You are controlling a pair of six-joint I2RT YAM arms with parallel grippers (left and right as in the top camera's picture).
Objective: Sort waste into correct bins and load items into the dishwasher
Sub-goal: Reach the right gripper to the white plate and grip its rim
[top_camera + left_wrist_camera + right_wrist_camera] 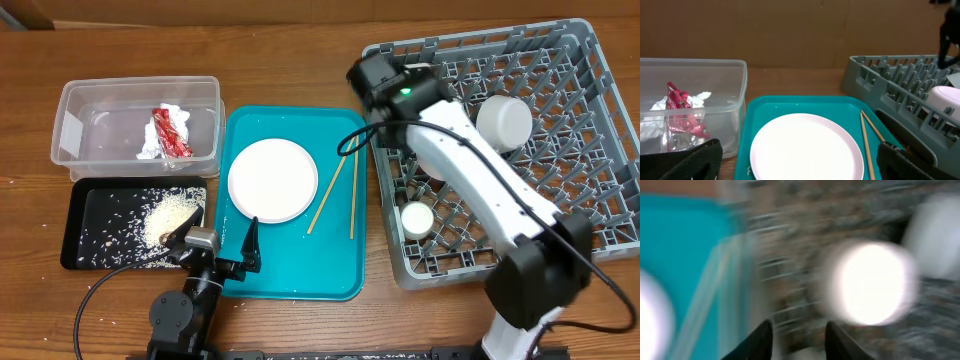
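The left gripper (252, 245) holds nothing, fingers spread wide at the desk's near edge; the right gripper's (797, 340) fingers sit narrowly apart, empty (view blurred). Left to load: plate (273, 180) and chopsticks (352, 195) on the teal tray (300, 275). Done: cup (417, 219) and bowl (503, 122) in the rack (590, 70), wrapper (171, 131) in the tub (75, 100), rice (170, 215) in the black tray (85, 225).

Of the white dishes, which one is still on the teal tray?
The flat round plate; the bowl and small cup already sit in the grey rack.
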